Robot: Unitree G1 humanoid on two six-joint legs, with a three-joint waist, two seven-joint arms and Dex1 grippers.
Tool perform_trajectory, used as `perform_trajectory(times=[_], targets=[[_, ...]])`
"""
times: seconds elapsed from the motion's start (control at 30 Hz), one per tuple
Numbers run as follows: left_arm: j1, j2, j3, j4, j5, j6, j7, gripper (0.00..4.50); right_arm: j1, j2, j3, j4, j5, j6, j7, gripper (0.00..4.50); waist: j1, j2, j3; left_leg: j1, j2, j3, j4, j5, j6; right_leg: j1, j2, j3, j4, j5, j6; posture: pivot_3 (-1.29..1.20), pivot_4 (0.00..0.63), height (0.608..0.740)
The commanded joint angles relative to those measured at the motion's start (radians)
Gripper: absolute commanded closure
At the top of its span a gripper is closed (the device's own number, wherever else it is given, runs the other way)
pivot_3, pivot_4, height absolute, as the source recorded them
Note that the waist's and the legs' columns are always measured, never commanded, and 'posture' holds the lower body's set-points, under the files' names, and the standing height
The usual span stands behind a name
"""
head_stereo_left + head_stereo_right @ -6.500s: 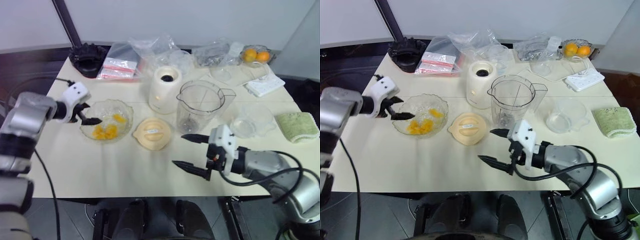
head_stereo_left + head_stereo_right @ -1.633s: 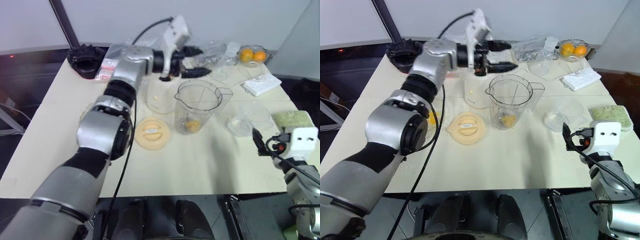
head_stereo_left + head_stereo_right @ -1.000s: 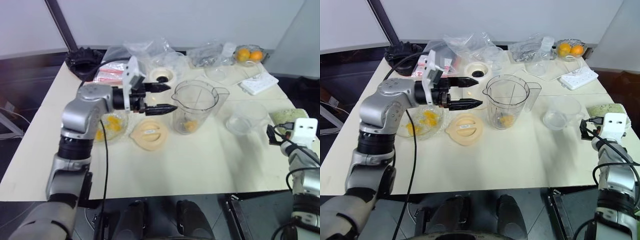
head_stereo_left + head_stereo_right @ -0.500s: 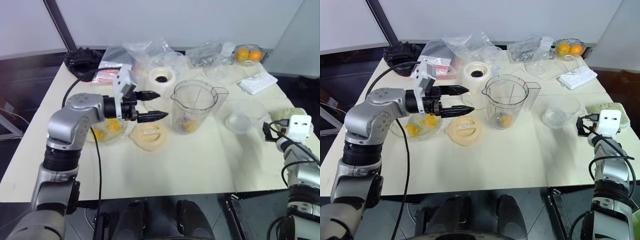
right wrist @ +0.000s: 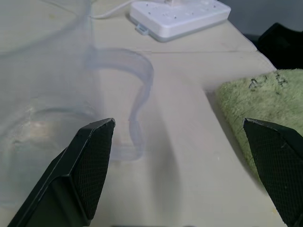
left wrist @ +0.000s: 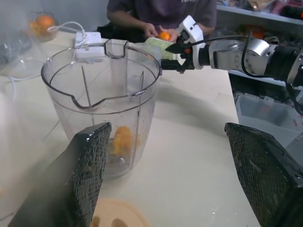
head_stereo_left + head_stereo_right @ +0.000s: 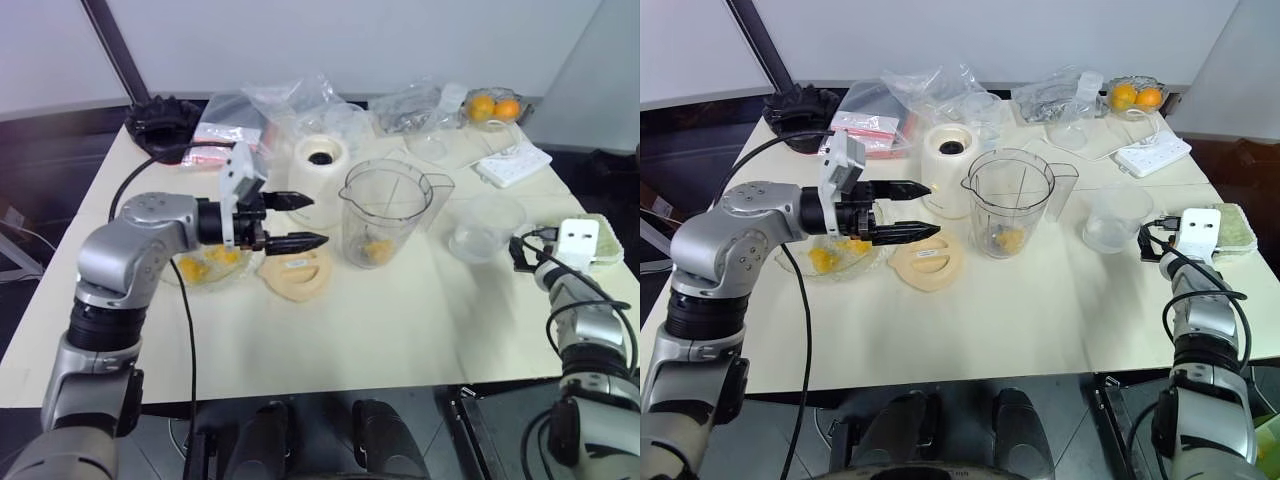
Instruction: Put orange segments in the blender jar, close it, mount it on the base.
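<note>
The blender jar [image 7: 385, 212] stands upright and uncovered mid-table, with a few orange segments [image 6: 122, 140] at its bottom. More orange segments [image 7: 212, 262] lie in a low glass bowl [image 7: 180, 280] to its left. Behind the jar on its left is the cream base [image 7: 320, 166], dark socket up. My left gripper [image 7: 316, 220] hovers open and empty over the bowl's right side, pointing at the jar just short of its wall. Open and empty too, my right gripper [image 7: 520, 254] is at the table's right edge, pointing at a small clear cup [image 7: 484, 226].
A pale orange lid [image 7: 297, 274] lies flat in front of the jar and bowl. A green cloth [image 5: 255, 99] lies right of my right gripper, a white power strip [image 7: 510, 160] behind the cup. Plastic bags and whole oranges [image 7: 492, 106] crowd the back. A person [image 6: 161, 14] sits at the table's right end.
The jar, empty at first, now holds orange segments. My left gripper came down from above the jar and drew back beside it. My right gripper swung out right, then crept toward the cup.
</note>
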Motion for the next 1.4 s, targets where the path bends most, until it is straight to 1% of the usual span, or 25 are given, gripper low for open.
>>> perform_trajectory(times=[0.03,0.23,0.37,0.57,0.77,1.03,1.07,1.1,1.17,1.2,1.23,1.3,1.37,1.4], targets=[[0.001,0.025,0.024,-0.056,-0.033,0.014,0.011,0.51,-0.067,-0.026,-0.003,0.096,-0.002,-0.074,0.009,0.00,0.000,0.000,0.000,0.000,0.000,0.000,0.000,0.000,0.000,0.000,0.000,0.000,0.000,0.000,0.000,0.00,0.150,0.740],[0.025,0.057,0.041,-0.081,-0.053,0.036,0.038,0.51,-0.175,-0.046,0.010,0.320,-0.029,-0.188,0.009,0.00,-0.006,0.000,0.000,0.000,0.000,0.000,0.000,0.000,0.000,0.000,0.000,0.000,0.000,0.000,0.000,0.00,0.150,0.740],[0.045,0.085,0.048,-0.108,-0.073,0.048,0.049,0.51,-0.208,-0.050,-0.013,0.393,-0.006,-0.259,0.011,0.00,-0.019,0.000,0.000,0.000,0.000,0.000,-0.001,0.000,0.000,0.000,0.000,0.000,-0.001,0.000,0.000,0.00,0.150,0.740],[0.064,0.109,0.050,-0.118,-0.086,0.044,0.063,0.51,-0.209,-0.039,-0.023,0.418,0.009,-0.306,0.042,0.00,-0.021,0.000,0.000,0.000,0.000,0.000,-0.001,0.000,0.000,0.000,0.000,0.001,-0.001,0.000,0.000,0.00,0.150,0.740],[0.072,0.111,0.045,-0.120,-0.093,0.040,0.067,0.51,-0.217,-0.030,-0.019,0.420,0.019,-0.336,0.112,0.00,-0.021,0.000,0.000,0.000,0.000,0.000,-0.001,0.000,0.000,0.000,0.000,0.001,-0.002,0.000,0.000,0.00,0.150,0.740],[0.062,0.112,0.032,-0.129,-0.102,0.050,0.082,0.51,-0.250,-0.043,0.004,0.458,-0.003,-0.293,0.141,0.00,-0.022,0.000,0.000,0.000,0.000,0.000,-0.002,0.000,0.000,0.000,0.000,0.001,-0.002,0.000,0.000,0.00,0.150,0.740],[0.063,0.114,0.033,-0.130,-0.103,0.050,0.084,0.47,-0.252,-0.044,0.006,0.459,-0.006,-0.292,0.145,0.55,-0.021,0.000,0.000,0.000,0.000,0.000,-0.002,0.000,0.000,0.000,0.000,0.001,-0.002,0.000,0.000,0.00,0.150,0.740],[0.064,0.116,0.034,-0.131,-0.103,0.051,0.085,0.47,-0.253,-0.043,0.007,0.459,-0.008,-0.293,0.147,0.87,-0.021,0.000,0.000,0.000,0.000,0.000,-0.002,0.000,0.000,0.000,0.000,0.001,-0.002,0.000,0.000,0.00,0.150,0.740],[0.066,0.117,0.036,-0.134,-0.104,0.054,0.091,0.47,-0.254,-0.043,0.007,0.460,-0.011,-0.291,0.149,1.81,-0.021,0.000,0.000,0.000,0.000,0.000,-0.002,0.000,0.000,0.000,0.000,0.001,-0.002,0.000,0.000,0.00,0.150,0.740],[0.066,0.117,0.036,-0.136,-0.105,0.055,0.094,0.47,-0.254,-0.043,0.007,0.460,-0.011,-0.291,0.149,2.33,-0.021,0.000,0.000,0.000,0.000,0.000,-0.002,0.000,0.000,0.000,0.000,0.001,-0.002,0.000,-0.001,0.00,0.150,0.740],[0.066,0.116,0.037,-0.137,-0.106,0.057,0.097,0.47,-0.252,-0.043,0.008,0.461,-0.011,-0.291,0.149,2.96,-0.021,0.000,0.000,0.000,0.000,0.000,-0.002,0.000,0.000,0.000,0.000,0.001,-0.002,0.000,0.000,0.00,0.150,0.740],[0.066,0.113,0.037,-0.140,-0.107,0.061,0.102,0.47,-0.249,-0.042,0.010,0.462,-0.010,-0.290,0.149,3.91,-0.021,0.000,0.000,0.000,0.000,0.000,-0.002,0.000,0.000,0.000,0.000,0.001,-0.002,0.000,0.000,0.00,0.150,0.740],[0.064,0.109,0.036,-0.142,-0.109,0.063,0.107,0.47,-0.241,-0.038,0.014,0.458,-0.011,-0.295,0.155,4.48,-0.021,0.000,0.000,0.000,0.000,0.000,-0.002,0.000,0.000,0.000,0.000,0.001,-0.002,0.000,0.000,0.00,0.150,0.740],[0.063,0.108,0.036,-0.141,-0.109,0.063,0.109,0.47,-0.236,-0.036,0.014,0.455,-0.010,-0.298,0.157,4.49,-0.021,0.000,0.000,0.000,0.000,0.000,-0.002,0.000,0.000,0.000,0.000,0.001,-0.002,0.000,0.000,0.00,0.150,0.740]])
